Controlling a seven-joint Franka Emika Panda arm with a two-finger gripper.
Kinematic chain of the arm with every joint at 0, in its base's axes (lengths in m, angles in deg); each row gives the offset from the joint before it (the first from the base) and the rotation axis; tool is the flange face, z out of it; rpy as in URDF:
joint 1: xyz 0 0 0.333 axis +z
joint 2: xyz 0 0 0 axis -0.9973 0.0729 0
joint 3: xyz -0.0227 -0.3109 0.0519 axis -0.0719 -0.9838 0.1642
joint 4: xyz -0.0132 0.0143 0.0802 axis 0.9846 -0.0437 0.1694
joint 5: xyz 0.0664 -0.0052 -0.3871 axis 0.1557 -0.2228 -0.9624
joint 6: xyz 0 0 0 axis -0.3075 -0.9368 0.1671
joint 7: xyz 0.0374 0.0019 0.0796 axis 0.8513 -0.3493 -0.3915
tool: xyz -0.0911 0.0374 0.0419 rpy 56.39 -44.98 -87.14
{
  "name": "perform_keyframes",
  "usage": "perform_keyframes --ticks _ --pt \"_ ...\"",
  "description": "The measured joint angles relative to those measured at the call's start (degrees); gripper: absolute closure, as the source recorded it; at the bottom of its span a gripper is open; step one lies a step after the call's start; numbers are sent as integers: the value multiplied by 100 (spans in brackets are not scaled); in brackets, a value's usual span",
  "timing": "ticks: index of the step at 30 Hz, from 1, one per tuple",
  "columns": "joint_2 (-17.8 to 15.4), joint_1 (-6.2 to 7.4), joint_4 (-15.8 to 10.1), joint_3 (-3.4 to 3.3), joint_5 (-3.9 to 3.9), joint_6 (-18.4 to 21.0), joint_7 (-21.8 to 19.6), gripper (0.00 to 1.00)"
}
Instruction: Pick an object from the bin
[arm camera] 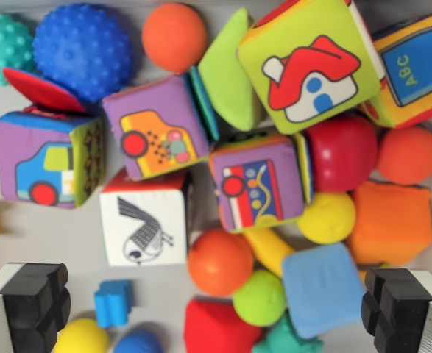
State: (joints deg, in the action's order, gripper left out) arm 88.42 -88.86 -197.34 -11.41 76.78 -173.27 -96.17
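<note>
I look straight down into a bin full of soft toys. My gripper point(216, 309) is open, with its black fingertips point(35, 298) at the lower left and lower right corners. Between them lie an orange ball point(220, 261), a green ball point(260, 298), a red block point(219, 327) and a light blue block point(322, 289). Above sit a white cube with a bird picture point(143, 220), a purple cube with a train picture point(258, 184) and a purple cube with a phone picture point(155, 129). Nothing is held.
A big green cube with a house picture point(311, 62), an ABC cube point(414, 66), a car cube point(46, 165), a blue bumpy ball point(83, 48), a teal bumpy ball point(2, 44), orange balls point(174, 35) and an orange block point(391, 220) crowd the grey bin floor point(46, 243).
</note>
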Motion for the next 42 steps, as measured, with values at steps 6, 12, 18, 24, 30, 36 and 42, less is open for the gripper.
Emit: perform_keyframes --ticks 6,12,18,24,30,36,42 --pt "0 0 0 0 0 0 0 0" --pt "0 0 0 0 0 0 -5 0" --pt "40 0 7 -7 0 -8 -139 0" --pt "185 0 63 -39 2 -78 -425 0" --pt "366 0 141 -85 14 -169 -848 0" --pt "626 0 262 -146 34 -283 -1395 0" --pt "925 1 426 -217 75 -394 -2037 0"
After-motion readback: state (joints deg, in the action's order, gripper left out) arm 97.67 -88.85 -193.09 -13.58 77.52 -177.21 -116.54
